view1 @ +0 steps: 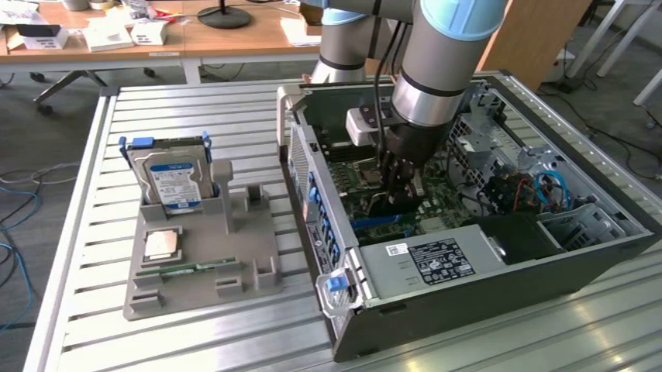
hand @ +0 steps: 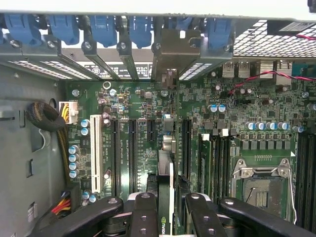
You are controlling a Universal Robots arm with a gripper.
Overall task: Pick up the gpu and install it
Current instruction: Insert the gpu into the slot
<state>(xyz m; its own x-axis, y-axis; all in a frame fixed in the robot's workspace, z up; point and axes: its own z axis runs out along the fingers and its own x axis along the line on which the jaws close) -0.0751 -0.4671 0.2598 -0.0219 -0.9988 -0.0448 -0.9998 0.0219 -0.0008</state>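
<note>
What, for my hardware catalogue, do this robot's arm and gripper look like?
The arm is a thick silver-grey metal tube with a light blue joint cap and a black wrist section. A small white box is mounted at the wrist, with a thin black cable running down beside it. The gripper has two black, blocky fingers dotted with round screw holes.
</note>
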